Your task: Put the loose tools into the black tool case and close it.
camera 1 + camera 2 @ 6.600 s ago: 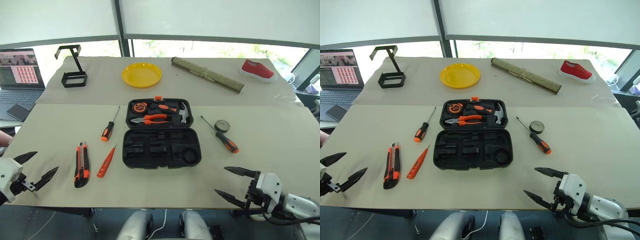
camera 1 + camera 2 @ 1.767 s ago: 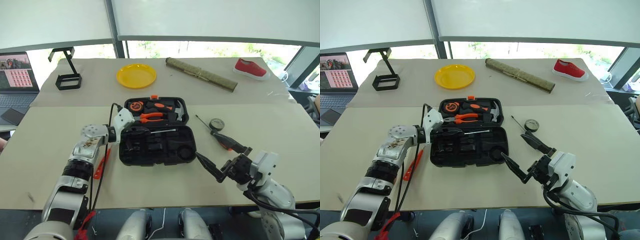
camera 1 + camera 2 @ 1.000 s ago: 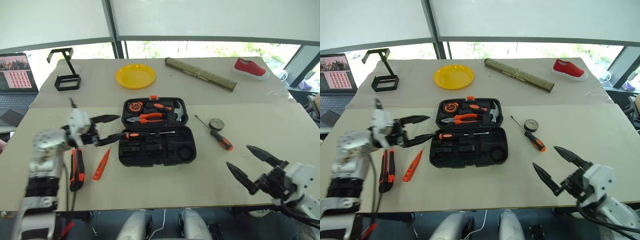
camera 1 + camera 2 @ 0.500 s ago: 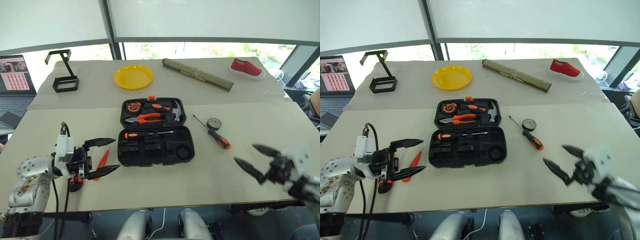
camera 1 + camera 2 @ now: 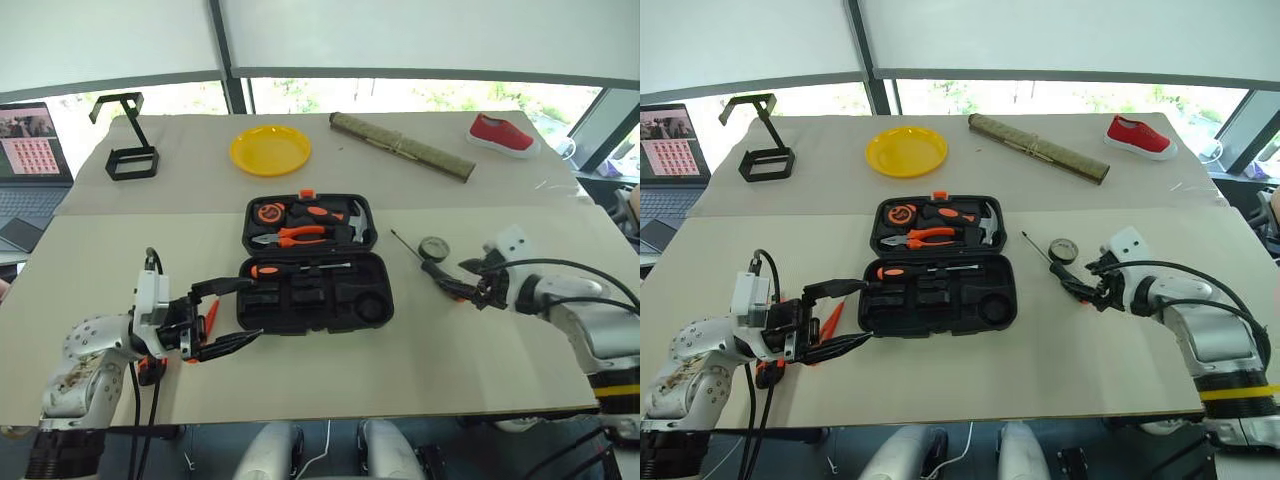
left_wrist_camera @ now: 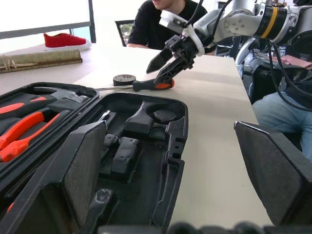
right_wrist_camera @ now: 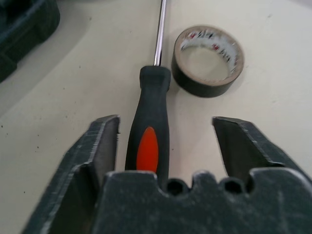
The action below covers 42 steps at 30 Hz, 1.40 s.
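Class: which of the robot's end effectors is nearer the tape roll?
Right. The right end effector straddles the screwdriver handle beside the tape roll; the left end effector hovers across the black tool case.

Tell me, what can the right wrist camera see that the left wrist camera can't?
Right wrist view: looking along the right claw, its two fingers stand apart on either side of the screwdriver handle, and you can see the pale inside of the tape roll.

Left wrist view: the moulded slots of the open black tool case, the orange-handled pliers, a red shoe and a person in a black top.

Both: the screwdriver, the tape roll, the right claw and some of the case.
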Motion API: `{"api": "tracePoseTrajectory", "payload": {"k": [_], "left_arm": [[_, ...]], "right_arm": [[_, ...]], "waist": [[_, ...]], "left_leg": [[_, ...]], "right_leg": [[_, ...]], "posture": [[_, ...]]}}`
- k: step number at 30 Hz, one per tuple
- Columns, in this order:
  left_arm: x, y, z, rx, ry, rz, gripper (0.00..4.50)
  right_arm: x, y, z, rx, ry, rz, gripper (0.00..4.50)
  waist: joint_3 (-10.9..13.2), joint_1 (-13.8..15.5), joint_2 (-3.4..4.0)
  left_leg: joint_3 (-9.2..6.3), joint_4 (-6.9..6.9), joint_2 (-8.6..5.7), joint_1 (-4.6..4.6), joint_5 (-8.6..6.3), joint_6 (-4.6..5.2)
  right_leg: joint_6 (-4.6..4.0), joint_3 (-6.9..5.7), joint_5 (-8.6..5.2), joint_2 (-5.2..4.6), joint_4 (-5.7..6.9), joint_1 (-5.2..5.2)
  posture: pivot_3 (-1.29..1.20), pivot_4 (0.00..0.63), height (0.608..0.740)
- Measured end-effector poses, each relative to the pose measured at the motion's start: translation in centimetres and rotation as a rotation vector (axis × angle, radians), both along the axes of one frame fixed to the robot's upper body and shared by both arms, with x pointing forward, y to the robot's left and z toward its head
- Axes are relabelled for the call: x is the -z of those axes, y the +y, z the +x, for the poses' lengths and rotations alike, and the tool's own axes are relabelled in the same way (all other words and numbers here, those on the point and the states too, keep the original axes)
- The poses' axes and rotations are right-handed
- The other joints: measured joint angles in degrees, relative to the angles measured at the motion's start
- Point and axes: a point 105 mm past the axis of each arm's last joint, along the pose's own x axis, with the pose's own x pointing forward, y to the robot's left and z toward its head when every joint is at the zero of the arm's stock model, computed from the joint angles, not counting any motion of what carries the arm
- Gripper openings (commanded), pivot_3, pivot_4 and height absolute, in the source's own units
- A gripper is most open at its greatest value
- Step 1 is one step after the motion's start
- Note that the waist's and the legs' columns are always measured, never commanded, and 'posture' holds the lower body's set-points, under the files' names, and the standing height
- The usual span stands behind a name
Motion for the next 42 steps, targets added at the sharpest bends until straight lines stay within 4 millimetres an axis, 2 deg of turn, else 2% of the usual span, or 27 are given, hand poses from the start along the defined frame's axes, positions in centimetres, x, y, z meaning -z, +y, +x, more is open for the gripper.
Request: {"api": "tracePoseTrajectory", "payload": {"k": [4,9,12,17,19,21,22,23,26,28,33,38,42], "left_arm": [[0.2,0.1,0.0,-0.01,0.007,0.0,4.5],[0.2,0.1,0.0,-0.01,0.007,0.001,4.5],[0.1,0.1,0.0,-0.013,0.005,0.001,4.5],[0.4,1.1,-0.4,-0.062,0.023,0.001,4.5],[0.3,1.6,-0.7,-0.083,0.026,-0.002,4.5],[0.3,2.0,-0.8,-0.1,0.026,0.006,4.5],[0.3,2.4,-0.9,-0.125,0.028,0.01,4.5],[0.3,2.5,-0.9,-0.132,0.027,0.01,4.5],[0.7,3.4,-1.3,-0.173,0.041,0.013,4.5],[0.9,3.8,-1.6,-0.191,0.058,0.017,4.5],[1.0,4.4,-1.9,-0.223,0.07,0.03,4.5],[1.2,4.1,-2.5,-0.231,0.07,0.034,4.5],[1.4,4.1,-2.8,-0.242,0.08,0.038,4.5]], "right_arm": [[0.8,0.4,0.0,-0.004,0.044,0.014,1.06],[0.7,0.8,-0.2,-0.039,0.044,0.033,1.03],[-0.1,1.0,-1.0,-0.11,-0.011,0.051,1.03],[-5.0,1.0,-2.5,-0.212,-0.186,0.085,1.03],[-7.2,2.5,-3.0,-0.311,-0.245,0.096,1.03],[-8.4,4.4,-3.2,-0.407,-0.275,0.116,1.03],[-9.2,6.9,-3.0,-0.513,-0.287,0.122,1.03],[-9.3,8.1,-3.0,-0.561,-0.288,0.121,1.03],[-8.2,13.0,-1.6,-0.724,-0.239,0.021,1.03],[-6.8,14.3,-0.6,-0.753,-0.185,-0.053,1.03],[-4.3,15.4,0.7,-0.812,-0.097,-0.209,1.03],[-2.5,16.0,0.6,-0.873,-0.05,-0.293,1.03],[-2.5,16.1,0.6,-0.894,-0.055,-0.314,1.03]], "waist": [[0.0,0.1,0.0],[0.0,0.0,0.0],[0.0,0.1,0.0],[0.0,-0.2,0.02],[0.0,-0.7,0.02],[0.0,-1.1,0.02],[0.0,-1.6,0.02],[0.0,-1.7,0.02],[0.0,-2.0,0.01],[0.0,-1.5,0.0],[0.0,-0.2,-0.02],[0.0,-0.5,-0.02],[0.0,-0.8,-0.01]], "left_leg": [[0.0,0.0,0.0,0.0,0.0,0.0],[0.0,0.0,0.0,0.0,-0.01,-0.01],[0.0,0.0,0.0,-0.01,-0.02,-0.01],[0.02,0.0,0.08,0.04,-0.08,-0.06],[0.04,0.0,0.28,0.12,-0.15,-0.16],[0.05,0.0,0.35,0.15,-0.15,-0.17],[0.09,0.0,0.4,0.19,-0.15,-0.17],[0.1,0.0,0.42,0.2,-0.15,-0.17],[0.14,0.0,0.44,0.22,-0.13,-0.19],[0.13,0.0,0.41,0.16,-0.13,-0.22],[0.12,0.04,0.29,0.01,-0.19,-0.18],[0.12,0.02,0.3,0.02,-0.27,-0.27],[0.12,0.02,0.32,0.05,-0.27,-0.29]], "right_leg": [[0.0,0.0,0.0,-0.02,0.0,0.0],[-0.01,0.0,0.01,0.01,0.0,-0.02],[-0.01,0.0,0.01,0.01,0.0,-0.01],[-0.01,0.1,0.02,0.07,0.0,-0.01],[-0.12,0.09,0.08,0.26,-0.07,0.03],[-0.18,0.08,0.12,0.36,-0.08,0.03],[-0.23,0.12,0.15,0.42,-0.07,0.02],[-0.25,0.12,0.16,0.45,-0.07,0.02],[-0.33,0.06,0.2,0.5,-0.03,-0.04],[-0.34,-0.01,0.21,0.46,-0.04,-0.09],[-0.23,-0.07,0.28,0.28,-0.21,-0.16],[-0.26,-0.05,0.28,0.33,-0.15,-0.24],[-0.29,-0.05,0.29,0.38,-0.14,-0.23]], "posture": [[0.0,0.15,0.74],[0.0,0.15,0.74],[0.0,0.15,0.74],[0.0,0.15,0.74],[0.0,0.15,0.74],[0.0,0.15,0.74],[0.0,0.15,0.74],[0.0,0.15,0.74],[0.0,0.15,0.74],[0.0,0.15,0.74],[0.0,0.15,0.74],[0.0,0.15,0.74],[0.0,0.15,0.74]]}}
